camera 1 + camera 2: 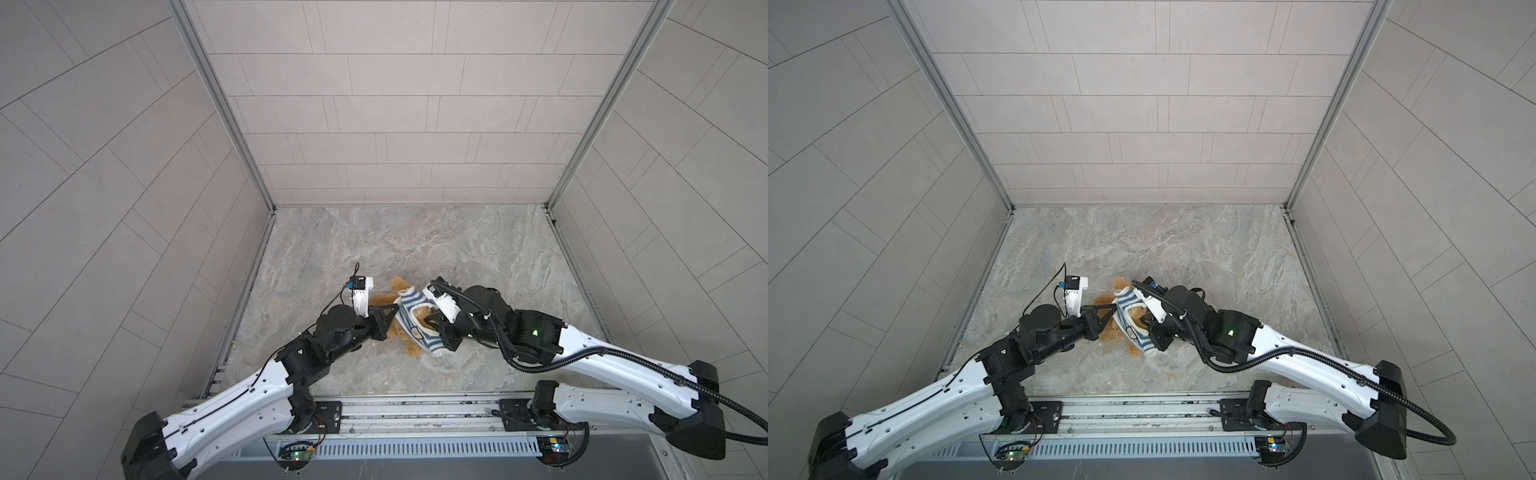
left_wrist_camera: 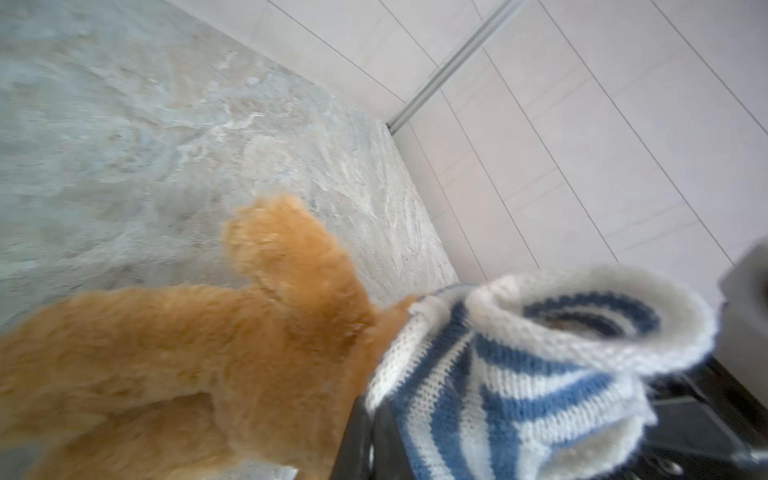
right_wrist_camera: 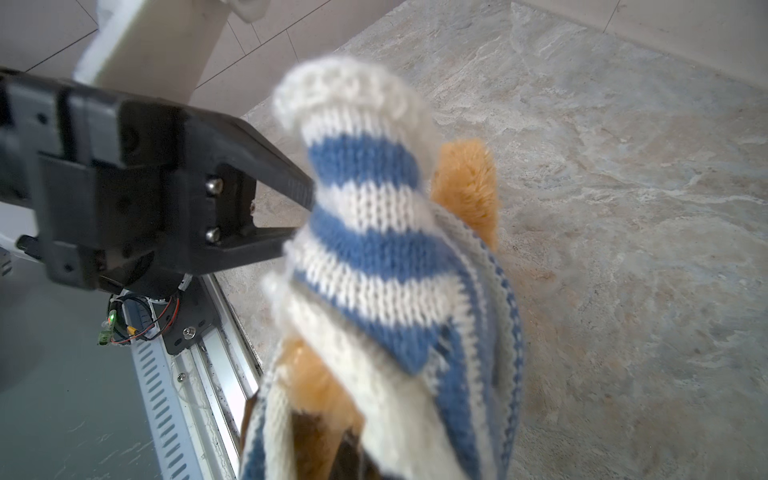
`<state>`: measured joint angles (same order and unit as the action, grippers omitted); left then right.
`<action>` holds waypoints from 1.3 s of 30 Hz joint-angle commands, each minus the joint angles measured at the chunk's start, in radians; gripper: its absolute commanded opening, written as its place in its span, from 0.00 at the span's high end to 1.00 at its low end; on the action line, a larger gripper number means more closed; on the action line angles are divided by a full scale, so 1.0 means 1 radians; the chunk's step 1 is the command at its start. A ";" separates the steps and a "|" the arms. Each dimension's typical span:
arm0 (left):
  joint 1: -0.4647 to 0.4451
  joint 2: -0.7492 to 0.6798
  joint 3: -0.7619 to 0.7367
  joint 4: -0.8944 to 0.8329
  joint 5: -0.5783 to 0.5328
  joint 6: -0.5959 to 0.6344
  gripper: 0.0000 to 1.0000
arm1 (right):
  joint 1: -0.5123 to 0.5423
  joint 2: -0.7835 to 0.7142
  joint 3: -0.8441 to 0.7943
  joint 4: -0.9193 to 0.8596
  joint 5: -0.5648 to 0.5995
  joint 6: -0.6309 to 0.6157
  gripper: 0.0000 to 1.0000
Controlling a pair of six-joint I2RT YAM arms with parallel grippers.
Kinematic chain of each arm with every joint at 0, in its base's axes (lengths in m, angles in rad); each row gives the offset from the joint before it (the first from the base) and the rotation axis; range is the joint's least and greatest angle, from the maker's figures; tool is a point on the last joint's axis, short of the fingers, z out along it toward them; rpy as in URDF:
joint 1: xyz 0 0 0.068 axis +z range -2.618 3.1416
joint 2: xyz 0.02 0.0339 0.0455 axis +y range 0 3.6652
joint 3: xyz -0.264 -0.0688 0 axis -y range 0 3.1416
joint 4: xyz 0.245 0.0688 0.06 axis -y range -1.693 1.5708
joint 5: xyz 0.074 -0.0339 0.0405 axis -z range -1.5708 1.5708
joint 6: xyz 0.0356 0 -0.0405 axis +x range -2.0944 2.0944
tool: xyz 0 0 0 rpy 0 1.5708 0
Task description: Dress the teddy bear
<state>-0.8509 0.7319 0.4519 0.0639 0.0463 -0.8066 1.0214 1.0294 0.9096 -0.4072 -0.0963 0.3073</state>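
Note:
The golden-brown teddy bear (image 1: 380,299) (image 1: 1102,299) lies on the marble table between my two arms. A blue-and-white striped shirt (image 1: 409,305) (image 1: 1127,301) partly covers it. Bare fur (image 2: 208,353) sticks out beside the knit (image 2: 519,374). My left gripper (image 1: 395,309) (image 1: 1113,308) (image 2: 368,409) is shut, pinching the shirt's edge. Its black finger (image 3: 274,174) runs in behind the shirt's white-cuffed tube (image 3: 365,232). My right gripper (image 1: 430,322) (image 1: 1146,320) (image 3: 349,461) is shut at the shirt's other side, its dark fingers wrapped in knit, with fur (image 3: 465,183) around them.
The grey marble tabletop (image 1: 415,249) is boxed in by tiled walls at the back and on both sides. An aluminium rail (image 1: 415,409) with the arm bases runs along the front edge. Bear and shirt sit in the near half, slightly left of centre.

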 commanded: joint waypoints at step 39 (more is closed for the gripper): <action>-0.117 -0.121 -0.070 0.097 0.056 -0.047 0.50 | 0.100 -0.026 -0.030 0.253 0.450 0.324 1.00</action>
<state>-0.9588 0.6006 0.4023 0.0311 0.1074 -0.8104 1.1114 1.0054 0.8650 -0.2298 0.2821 0.5892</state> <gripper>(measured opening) 0.502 0.077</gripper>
